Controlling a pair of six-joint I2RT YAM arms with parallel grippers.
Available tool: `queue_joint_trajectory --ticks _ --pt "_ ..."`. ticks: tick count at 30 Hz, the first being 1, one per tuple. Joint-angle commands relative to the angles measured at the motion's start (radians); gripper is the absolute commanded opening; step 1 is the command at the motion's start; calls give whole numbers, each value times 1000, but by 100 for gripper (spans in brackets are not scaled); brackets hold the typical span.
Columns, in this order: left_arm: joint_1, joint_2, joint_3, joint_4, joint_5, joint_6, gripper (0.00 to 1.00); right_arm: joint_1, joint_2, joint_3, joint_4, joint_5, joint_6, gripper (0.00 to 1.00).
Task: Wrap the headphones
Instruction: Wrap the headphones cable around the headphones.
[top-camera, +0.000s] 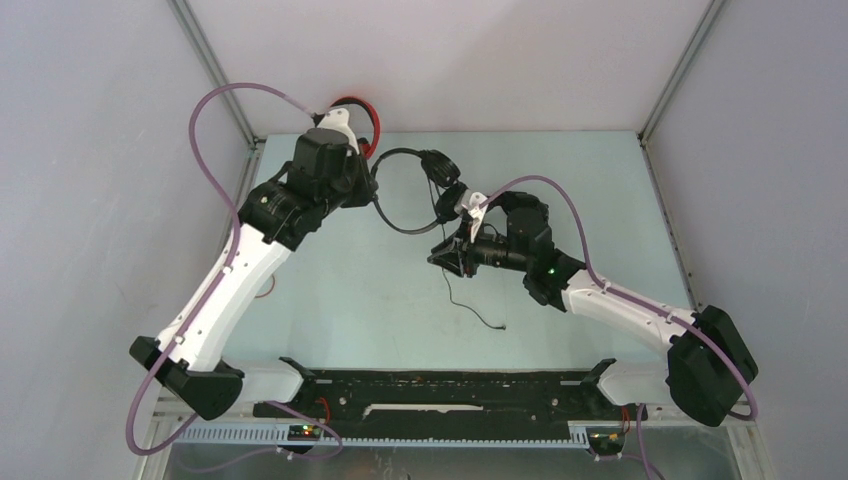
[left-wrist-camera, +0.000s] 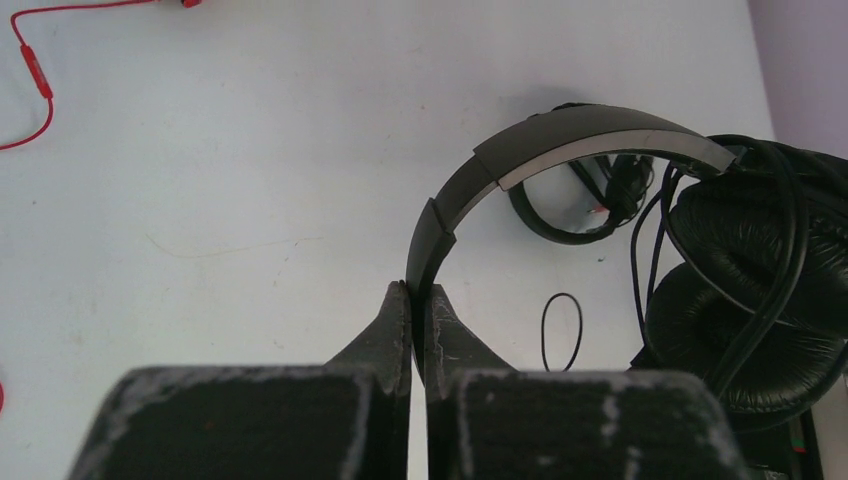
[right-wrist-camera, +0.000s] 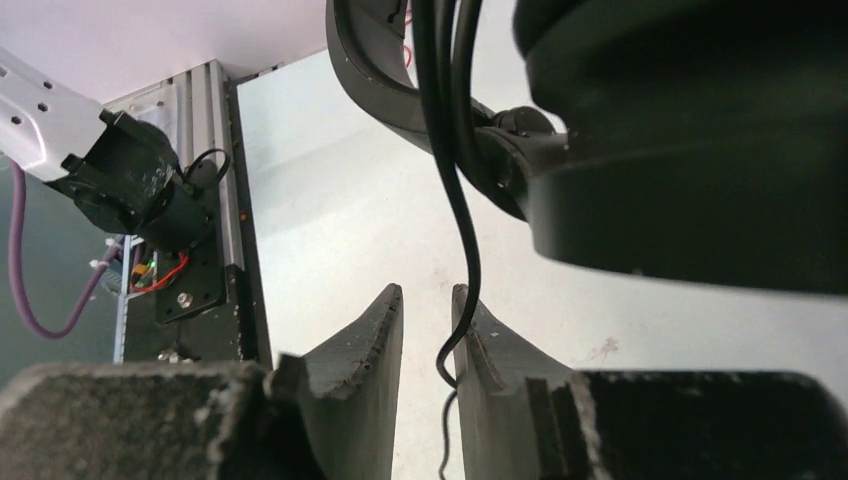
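Table edge: the bare table (top-camera: 380, 290) lies just past the arm bases, with the loose end of a thin black cable (right-wrist-camera: 458, 210) trailing onto it.
Right gripper: the right gripper (right-wrist-camera: 425, 310) sits low beside the ear cups. Its jaws stand a narrow gap apart and the cable runs down between them. Whether it is pinched or only guided, I cannot tell.
Likely purpose: this hand seems placed to lead the cable around the headset while the other hand holds it steady.
Black headphones: the black headphones (left-wrist-camera: 560, 150) are held up over the middle of the table, ear cups (left-wrist-camera: 760, 290) together, with cable already draped across them.
Left gripper: the left gripper (left-wrist-camera: 418, 300) has its jaws closed on the crown of the headband, acting as the anchor.
In the way: another black band (left-wrist-camera: 545, 232) lies on the table under the arch and could snag the slack.
Far corner: the red headphones (top-camera: 362, 115) sit behind the left arm, and their red cable (left-wrist-camera: 37, 75) is spread well apart.
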Motion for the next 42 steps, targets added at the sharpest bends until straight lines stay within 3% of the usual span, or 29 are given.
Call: queue_joint_trajectory --ticks 1,13,24,42 --pt "3 -78 29 141 42 -63 0 8 -24 -6 89 49 -26 29" --pt "9 -128 -29 195 -23 -56 0 26 -166 -44 123 205 67 31" --pt "11 -137 2 219 26 -85 0 41 -105 -98 185 225 28 44" --pt "12 -108 101 194 26 -107 0 65 3 -196 306 219 24 47"
